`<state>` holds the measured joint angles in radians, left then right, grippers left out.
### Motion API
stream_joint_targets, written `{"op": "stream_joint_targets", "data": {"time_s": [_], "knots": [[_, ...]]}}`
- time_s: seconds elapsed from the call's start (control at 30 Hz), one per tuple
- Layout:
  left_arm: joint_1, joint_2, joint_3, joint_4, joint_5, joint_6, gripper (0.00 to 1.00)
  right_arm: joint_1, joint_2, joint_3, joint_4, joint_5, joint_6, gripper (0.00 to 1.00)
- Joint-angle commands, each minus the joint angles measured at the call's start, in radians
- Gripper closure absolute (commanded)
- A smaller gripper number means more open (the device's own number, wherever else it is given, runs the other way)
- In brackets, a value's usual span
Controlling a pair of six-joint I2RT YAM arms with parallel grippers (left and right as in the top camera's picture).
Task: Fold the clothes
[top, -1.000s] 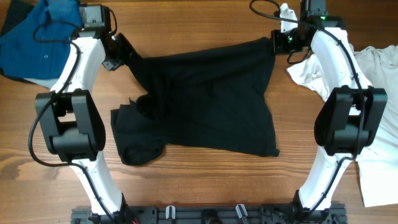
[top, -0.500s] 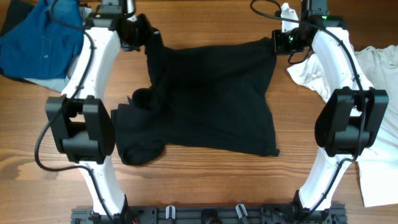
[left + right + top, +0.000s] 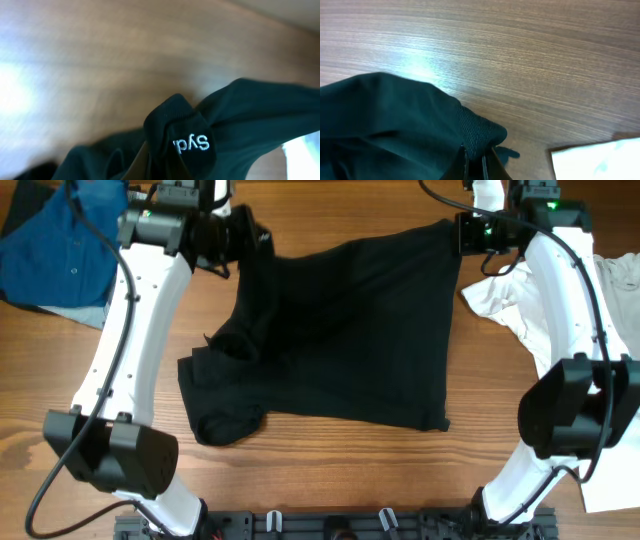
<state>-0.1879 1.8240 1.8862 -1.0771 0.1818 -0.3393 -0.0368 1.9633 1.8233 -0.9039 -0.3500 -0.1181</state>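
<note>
Black T-shirt (image 3: 350, 330) stretches between left hand (image 3: 252, 242), right hand (image 3: 455, 235).

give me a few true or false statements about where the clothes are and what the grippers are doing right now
1. The left gripper and right gripper each pinch the black T-shirt at its far edge. True.
2. The blue garment lies beside the right arm. False: it lies at the far corner on the left arm's side.
3. White lettering shows on the black fabric in the left wrist view. True.
4. The black T-shirt is folded into a neat square. False: it is mostly spread out, with its near left corner bunched up.
5. A white garment lies on the right side of the table. True.
</note>
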Motion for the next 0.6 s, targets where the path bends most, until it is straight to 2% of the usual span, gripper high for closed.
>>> {"op": "stream_joint_targets", "data": {"time_s": [0.0, 0.27, 0.57], "knots": [[0.006, -0.011, 0.012, -0.093, -0.1, 0.022, 0.96, -0.007, -0.041, 0.019, -0.016, 0.018, -0.012, 0.96], [0.013, -0.01, 0.012, -0.084, -0.158, 0.022, 0.96, -0.007, -0.043, 0.019, -0.034, 0.018, -0.003, 0.96], [0.02, 0.064, 0.012, 0.026, -0.18, 0.018, 0.96, -0.007, -0.043, 0.019, -0.035, 0.018, -0.003, 0.96]]}}
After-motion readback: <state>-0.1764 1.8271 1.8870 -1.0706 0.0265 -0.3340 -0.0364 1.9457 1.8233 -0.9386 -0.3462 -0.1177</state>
